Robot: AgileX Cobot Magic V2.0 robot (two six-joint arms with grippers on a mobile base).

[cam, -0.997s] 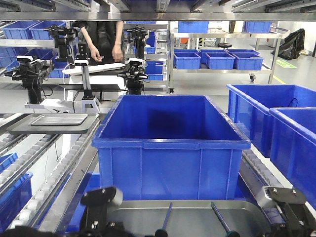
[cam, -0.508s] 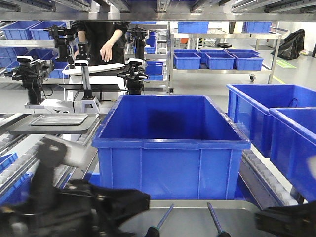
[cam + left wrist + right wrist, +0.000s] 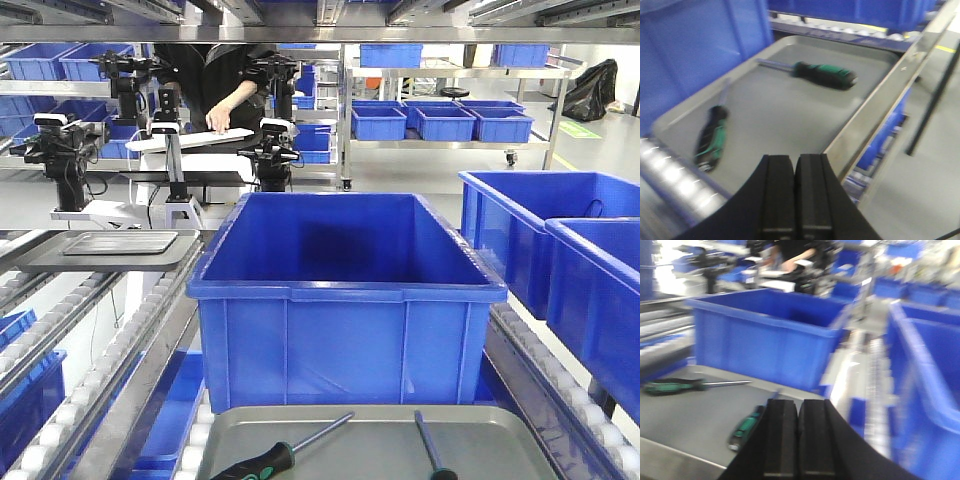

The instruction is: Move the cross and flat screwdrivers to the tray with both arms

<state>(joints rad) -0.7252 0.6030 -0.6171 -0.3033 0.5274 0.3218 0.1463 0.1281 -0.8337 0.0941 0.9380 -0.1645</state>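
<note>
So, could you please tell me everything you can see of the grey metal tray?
The tray is a wide, shallow, dull grey metal rectangle with rounded corners and a low raised rim. It lies flat just in front of a big blue bin. Two screwdrivers lie apart on its floor. Neither gripper touches it.

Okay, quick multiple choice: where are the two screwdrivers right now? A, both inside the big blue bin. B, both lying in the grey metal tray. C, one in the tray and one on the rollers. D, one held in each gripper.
B: both screwdrivers lie flat in the grey metal tray, while the left gripper and the right gripper are shut on nothing.
</note>
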